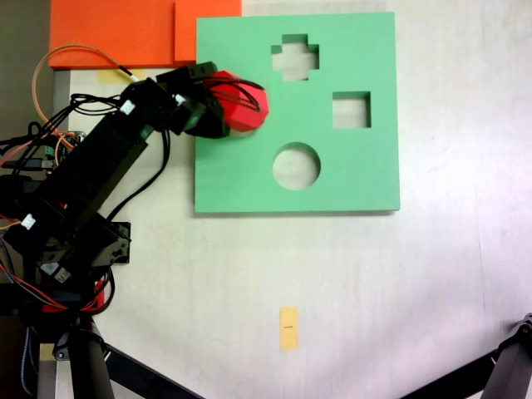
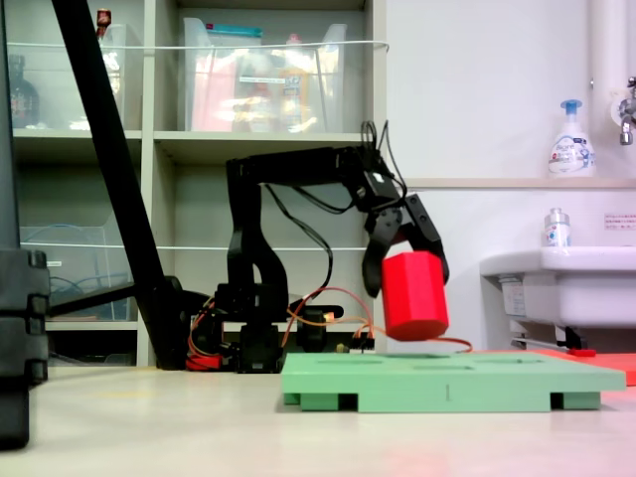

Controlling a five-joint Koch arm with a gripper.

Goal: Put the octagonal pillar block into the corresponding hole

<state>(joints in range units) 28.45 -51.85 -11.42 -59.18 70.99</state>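
Gripper clamped on octagonal pillar block | block tilted, clear above green board

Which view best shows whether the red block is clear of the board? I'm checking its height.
The side-on fixed view: the red foam octagonal block hangs above the green foam board. From above, it merely overlaps the board.
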